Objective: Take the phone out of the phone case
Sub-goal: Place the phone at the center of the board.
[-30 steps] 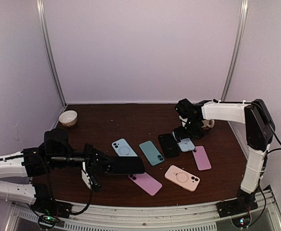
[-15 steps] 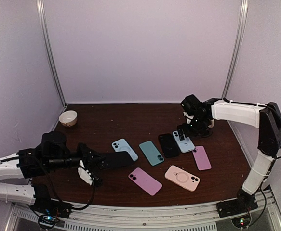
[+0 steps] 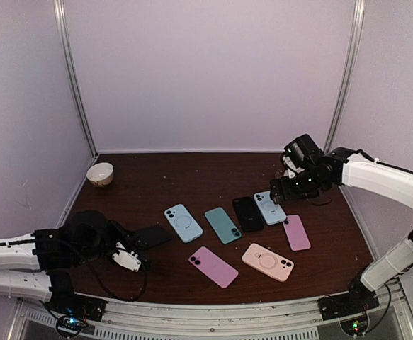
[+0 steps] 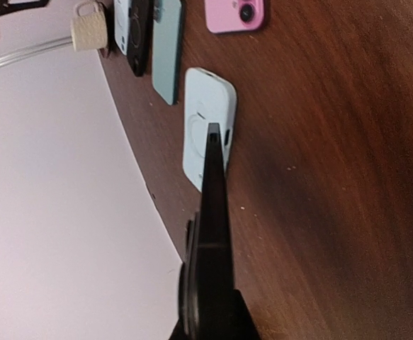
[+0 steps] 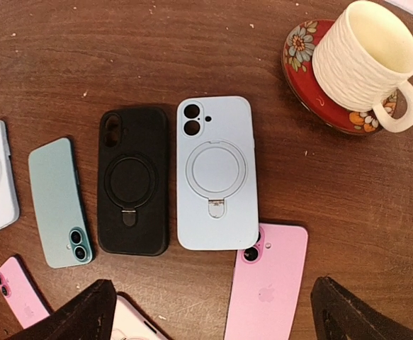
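Note:
My left gripper [image 3: 132, 248] is shut on a thin black phone [image 3: 153, 236] and holds it low over the near-left table. In the left wrist view the phone [image 4: 213, 212] shows edge-on between the fingers [image 4: 192, 312]. I cannot tell whether it wears a case. My right gripper [image 3: 277, 193] is open and empty, hovering above a light-blue ring case [image 5: 217, 173]. Its fingertips [image 5: 71, 312] frame the bottom of the right wrist view, over a pink phone [image 5: 266, 283]. A black ring case [image 5: 132, 180] lies beside the light-blue one.
Also on the table are a teal phone [image 3: 222, 224], a pale-blue case [image 3: 183, 222], a pink phone [image 3: 213, 266] and a pale pink case [image 3: 268, 261]. A white mug on a red saucer [image 5: 365, 60] stands at the right. A small bowl [image 3: 100, 173] sits far left.
My left arm has drawn back to the left and lowered, the black phone still in its gripper. My right arm has swung right and its gripper has lifted off the light-blue case.

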Robot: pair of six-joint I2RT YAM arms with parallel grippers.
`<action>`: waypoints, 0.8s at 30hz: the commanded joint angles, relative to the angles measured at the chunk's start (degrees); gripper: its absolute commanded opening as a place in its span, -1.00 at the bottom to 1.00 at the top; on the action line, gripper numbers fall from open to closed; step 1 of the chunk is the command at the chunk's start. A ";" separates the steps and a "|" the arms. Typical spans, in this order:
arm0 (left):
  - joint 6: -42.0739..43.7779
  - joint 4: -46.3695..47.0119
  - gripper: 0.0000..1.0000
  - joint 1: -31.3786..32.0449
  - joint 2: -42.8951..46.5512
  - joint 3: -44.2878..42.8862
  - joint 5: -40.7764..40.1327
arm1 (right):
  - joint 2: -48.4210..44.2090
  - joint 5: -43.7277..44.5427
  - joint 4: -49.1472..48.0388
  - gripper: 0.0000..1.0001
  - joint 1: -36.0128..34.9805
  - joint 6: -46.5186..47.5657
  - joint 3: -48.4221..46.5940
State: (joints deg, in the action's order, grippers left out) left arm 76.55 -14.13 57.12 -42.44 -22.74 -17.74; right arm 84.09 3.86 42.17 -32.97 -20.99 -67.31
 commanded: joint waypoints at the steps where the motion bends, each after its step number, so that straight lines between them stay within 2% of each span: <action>1: -4.27 7.44 -1.00 0.18 -2.74 2.37 -6.81 | -6.50 0.49 -3.86 1.00 -0.69 -0.31 4.19; 7: -8.17 10.84 -1.00 -2.43 -9.79 1.21 -8.95 | -14.04 -0.96 -6.83 0.99 -0.78 -0.72 9.06; 13: -9.78 11.72 -1.00 -2.99 -15.94 0.10 -6.41 | -19.63 -2.35 -8.54 0.99 -0.78 -1.00 12.87; 14: -9.91 11.95 -0.96 -2.98 -17.01 0.13 -6.33 | -20.37 -2.36 -8.72 0.99 -0.78 -0.92 13.37; 19: -10.99 11.00 -0.53 -3.01 -18.15 0.01 -4.49 | -23.26 -2.55 -9.23 0.99 -0.78 -1.06 15.10; 22: -11.41 10.19 -0.39 -2.98 -17.87 0.38 -3.32 | -24.09 -2.59 -9.30 0.99 -0.78 -1.06 15.66; 24: -11.62 9.88 -0.37 -2.98 -17.58 0.49 -3.34 | -24.44 -2.71 -9.13 0.99 -0.78 -0.98 15.78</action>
State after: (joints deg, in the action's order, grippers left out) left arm 66.43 -4.82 54.37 -60.60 -21.47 -22.83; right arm 60.95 1.45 34.30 -33.43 -21.41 -52.34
